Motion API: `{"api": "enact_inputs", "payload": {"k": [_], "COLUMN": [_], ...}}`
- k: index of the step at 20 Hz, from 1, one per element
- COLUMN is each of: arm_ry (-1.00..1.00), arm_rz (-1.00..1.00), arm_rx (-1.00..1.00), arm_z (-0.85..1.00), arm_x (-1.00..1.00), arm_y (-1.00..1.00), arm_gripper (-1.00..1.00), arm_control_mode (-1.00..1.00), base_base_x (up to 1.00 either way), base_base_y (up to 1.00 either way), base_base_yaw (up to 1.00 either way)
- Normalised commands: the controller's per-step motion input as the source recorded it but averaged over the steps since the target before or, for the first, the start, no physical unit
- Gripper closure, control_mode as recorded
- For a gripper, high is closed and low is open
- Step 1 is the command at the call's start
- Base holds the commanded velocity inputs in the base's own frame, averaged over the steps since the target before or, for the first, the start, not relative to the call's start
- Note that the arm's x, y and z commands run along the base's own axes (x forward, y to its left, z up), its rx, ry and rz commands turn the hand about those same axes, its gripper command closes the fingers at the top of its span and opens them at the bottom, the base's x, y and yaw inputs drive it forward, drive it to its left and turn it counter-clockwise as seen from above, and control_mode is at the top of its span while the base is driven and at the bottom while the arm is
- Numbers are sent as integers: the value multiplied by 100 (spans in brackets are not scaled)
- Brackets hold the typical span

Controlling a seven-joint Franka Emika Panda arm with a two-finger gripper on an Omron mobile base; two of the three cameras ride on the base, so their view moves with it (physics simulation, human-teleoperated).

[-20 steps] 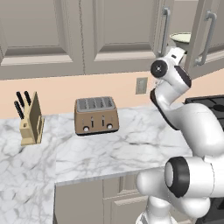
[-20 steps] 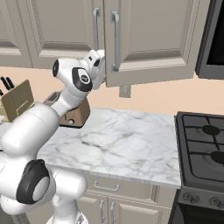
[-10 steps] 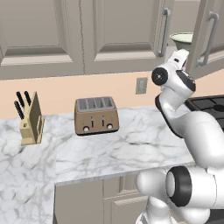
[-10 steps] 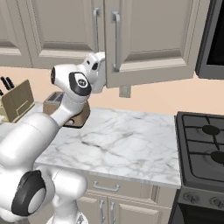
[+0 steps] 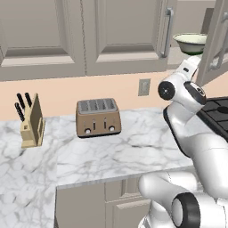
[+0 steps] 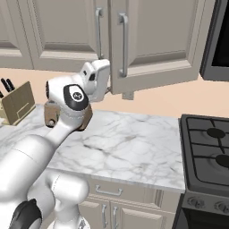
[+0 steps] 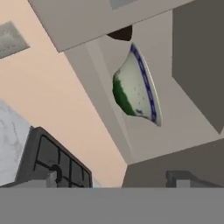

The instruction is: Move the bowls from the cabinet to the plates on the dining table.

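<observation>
Bowl (image 7: 135, 85), the pale green-cream one, sits on the open cabinet (image 5: 129, 35) shelf at 1 o'clock of the arm, door swung aside to clear access. End effector (image 7: 114, 177) is fully spread, empty, aimed up at it, apart. Toaster (image 5: 98, 117) on the bench (image 5: 124, 156) at 9 o'clock.

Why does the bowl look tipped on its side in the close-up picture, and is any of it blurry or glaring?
In the hand view the camera is rolled with the hand, so the bowl appears sideways; its edges are soft and blocky, with no glare. In the left base view the same bowl sits level in the open cabinet, evenly lit, with only faint shadows on the counter.
</observation>
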Motion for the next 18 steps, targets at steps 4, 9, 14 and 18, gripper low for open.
{"api": "enact_inputs", "payload": {"k": [4, 9, 14, 18], "arm_ry": [-7, -10, -13, -15], "arm_rz": [-6, -6, -4, -4], "arm_rx": [0, 0, 0, 0], "arm_z": [0, 2, 7, 9], "arm_x": [0, -6, -23, -32], "arm_y": [-77, -91, -91, -95], "arm_gripper": [-100, -100, -100, -100], "arm_control_mode": [-100, -100, -100, -100], "base_base_x": [0, 0, 0, 0], "base_base_y": [0, 0, 0, 0], "base_base_yaw": [0, 0, 0, 0]}}
